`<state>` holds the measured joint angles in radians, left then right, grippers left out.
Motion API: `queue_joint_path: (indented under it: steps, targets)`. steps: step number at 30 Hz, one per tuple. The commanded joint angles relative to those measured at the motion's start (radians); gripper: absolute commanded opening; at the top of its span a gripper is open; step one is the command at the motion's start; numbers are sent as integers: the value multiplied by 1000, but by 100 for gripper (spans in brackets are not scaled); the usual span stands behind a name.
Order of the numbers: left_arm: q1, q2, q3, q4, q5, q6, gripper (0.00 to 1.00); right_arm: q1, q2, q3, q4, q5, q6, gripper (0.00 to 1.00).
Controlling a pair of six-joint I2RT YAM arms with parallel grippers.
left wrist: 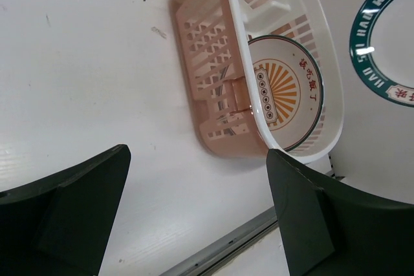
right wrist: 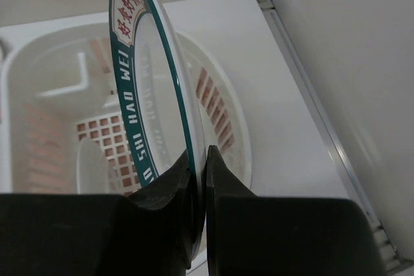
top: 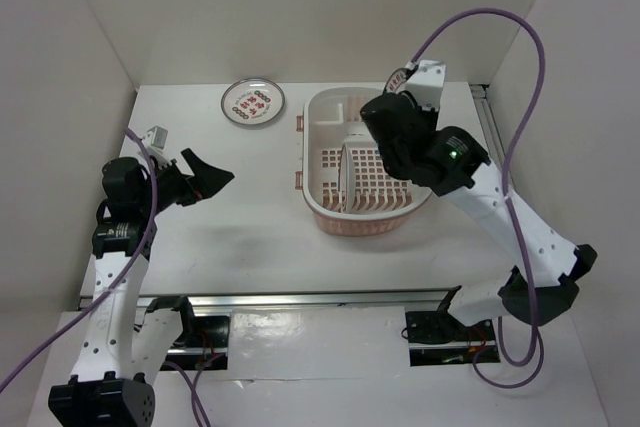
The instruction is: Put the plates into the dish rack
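The right pincer [right wrist: 199,157] is clamped on the rim of the teal-banded plate [right wrist: 150,75], one finger on each face. The plate stands on edge and rises straight out from the fingertips. It is over the inside of the dish rack [top: 318,209], whose white rim and pink slotted floor show on both sides of it in the right wrist view. Its far edge does not touch the rack floor.

The sunburst plate [left wrist: 285,92] is already inside the rack, standing upright on the slotted bottom, toward the side nearer the left arm. From the right wrist it shows only as a pale edge-on sliver, down and left of the held plate and apart from it.

The plate with red characters [top: 253,103] lies flat on the counter [top: 250,237] at the far edge, just left of the rack and well away from both pincers.

The left pincer [left wrist: 197,156] holds nothing, with its fingers spread wide. It hovers above bare counter to the left of the rack and faces the rack's pink side wall
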<state>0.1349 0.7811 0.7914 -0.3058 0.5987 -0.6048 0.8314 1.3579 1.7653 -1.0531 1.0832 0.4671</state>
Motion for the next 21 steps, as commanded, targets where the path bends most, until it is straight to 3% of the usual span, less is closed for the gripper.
queue_joint_path:
  steps: [1,21]
  targets:
    - [-3,-16,11,0,-17,27,100,3,47,-19,-117,139,159,0]
    - [6,-16,11,-9,-17,27,100,101,66,-191,-157,75,347,0]
